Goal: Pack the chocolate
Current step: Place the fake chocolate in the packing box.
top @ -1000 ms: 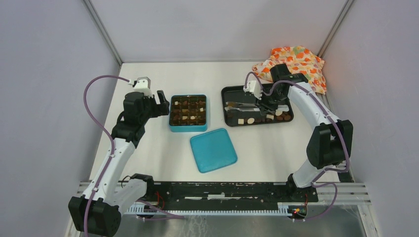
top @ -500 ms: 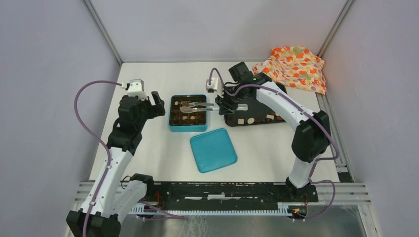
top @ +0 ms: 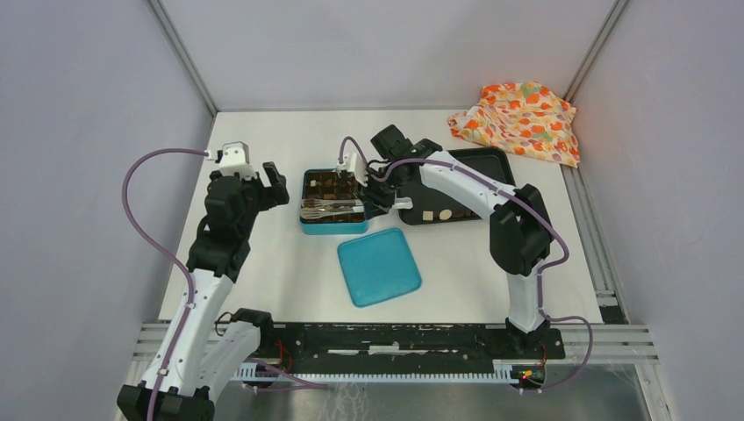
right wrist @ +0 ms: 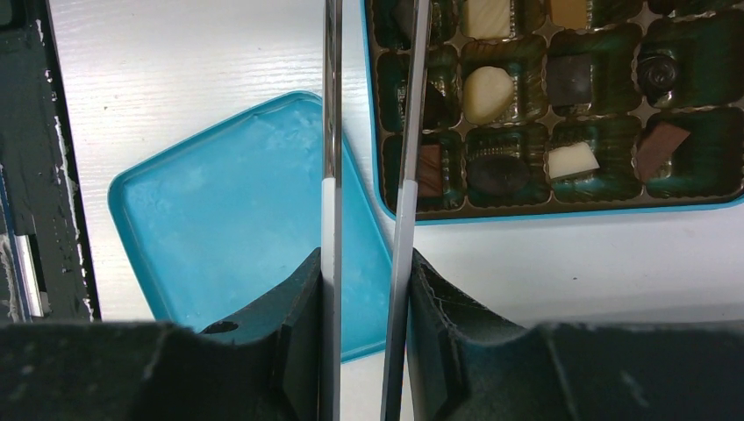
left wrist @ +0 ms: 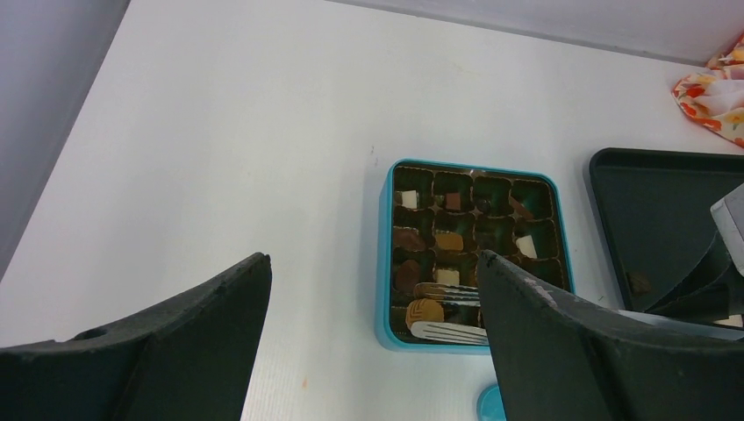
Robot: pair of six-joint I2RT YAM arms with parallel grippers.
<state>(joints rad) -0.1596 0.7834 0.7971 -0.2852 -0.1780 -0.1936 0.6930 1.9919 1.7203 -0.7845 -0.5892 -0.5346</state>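
Nearest, by the desk's near edge, lies the teal lid (top: 379, 266). Beyond it the right gripper (top: 375, 197) clamps the tongs (top: 329, 207), their long axis running leftward over the near row of the box (top: 333, 228). A round chocolate (left wrist: 425, 311) seems pinched at the tips. The left gripper (top: 274, 180), spread and empty, hangs just left of the box. Spare pieces (top: 446, 213) sit on the black tray (top: 491, 167) rightward.

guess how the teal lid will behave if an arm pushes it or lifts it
The teal lid looks rigid and thin, so it probably keeps its shape and weighs little. Lying flat on the smooth table, it would likely slide rather than tip when pushed. Its raised rim seems the only place to pinch, so lifting may be fiddly.
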